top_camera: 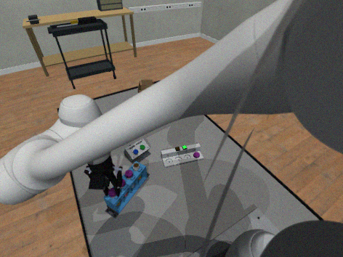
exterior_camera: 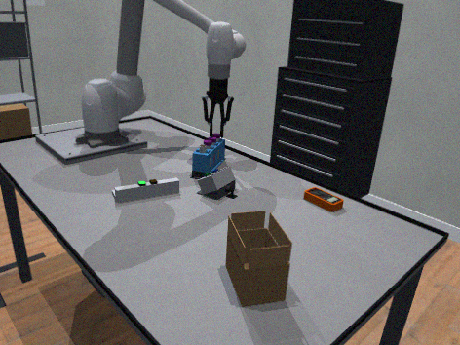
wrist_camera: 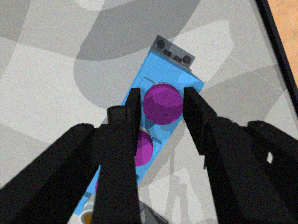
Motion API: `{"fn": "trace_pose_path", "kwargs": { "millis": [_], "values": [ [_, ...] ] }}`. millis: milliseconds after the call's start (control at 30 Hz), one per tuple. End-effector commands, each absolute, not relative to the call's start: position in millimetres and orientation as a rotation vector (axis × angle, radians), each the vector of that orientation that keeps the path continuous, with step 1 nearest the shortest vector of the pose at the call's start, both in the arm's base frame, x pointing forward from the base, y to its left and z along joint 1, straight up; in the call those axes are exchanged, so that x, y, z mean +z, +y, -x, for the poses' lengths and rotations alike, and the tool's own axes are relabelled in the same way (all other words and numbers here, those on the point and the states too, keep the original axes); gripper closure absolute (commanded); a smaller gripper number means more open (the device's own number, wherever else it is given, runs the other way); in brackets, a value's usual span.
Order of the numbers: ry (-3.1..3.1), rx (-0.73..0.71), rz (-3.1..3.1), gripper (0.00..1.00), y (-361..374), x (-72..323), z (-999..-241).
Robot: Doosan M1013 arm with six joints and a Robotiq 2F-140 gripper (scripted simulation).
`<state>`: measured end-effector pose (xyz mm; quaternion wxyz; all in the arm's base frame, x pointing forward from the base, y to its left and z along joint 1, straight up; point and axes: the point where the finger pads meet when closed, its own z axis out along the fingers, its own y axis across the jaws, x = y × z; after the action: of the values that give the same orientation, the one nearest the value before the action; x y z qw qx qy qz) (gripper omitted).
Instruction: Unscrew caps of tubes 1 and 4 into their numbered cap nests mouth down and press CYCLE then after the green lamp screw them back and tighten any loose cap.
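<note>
The blue tube rack [top_camera: 127, 185] stands on the grey table, also seen in the exterior view [exterior_camera: 209, 156]. My gripper [wrist_camera: 161, 102] hangs straight over its end tube. The fingers straddle that tube's purple cap [wrist_camera: 162, 104], with a thin gap on the left side, so the gripper is open. A second purple cap [wrist_camera: 142, 147] sits just behind it. The tube at the other end [top_camera: 136, 165] has no cap. The cap tray [top_camera: 182, 154] holds one purple cap [top_camera: 196, 154] in its right-end nest, and its green lamp [top_camera: 184, 147] is lit.
The key housing [top_camera: 137, 149] with the blue and green keys sits right by one end of the rack. An open cardboard box [exterior_camera: 258, 258] and an orange meter [exterior_camera: 324, 199] lie farther along the table. A black drawer cabinet [exterior_camera: 336, 97] stands behind it.
</note>
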<state>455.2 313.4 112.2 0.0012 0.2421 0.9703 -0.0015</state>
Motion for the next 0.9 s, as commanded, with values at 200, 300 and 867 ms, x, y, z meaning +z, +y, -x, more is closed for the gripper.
{"fn": "trace_pose_path", "kwargs": {
  "millis": [200, 300, 867],
  "values": [
    [3.048, -0.002, -0.756, 0.70, 313.7, 112.9, -455.5],
    [3.048, -0.002, -0.756, 0.70, 313.7, 112.9, -455.5],
    [2.688, -0.001, -1.622, 0.70, 313.7, 112.7, -455.6]
  ]
}}
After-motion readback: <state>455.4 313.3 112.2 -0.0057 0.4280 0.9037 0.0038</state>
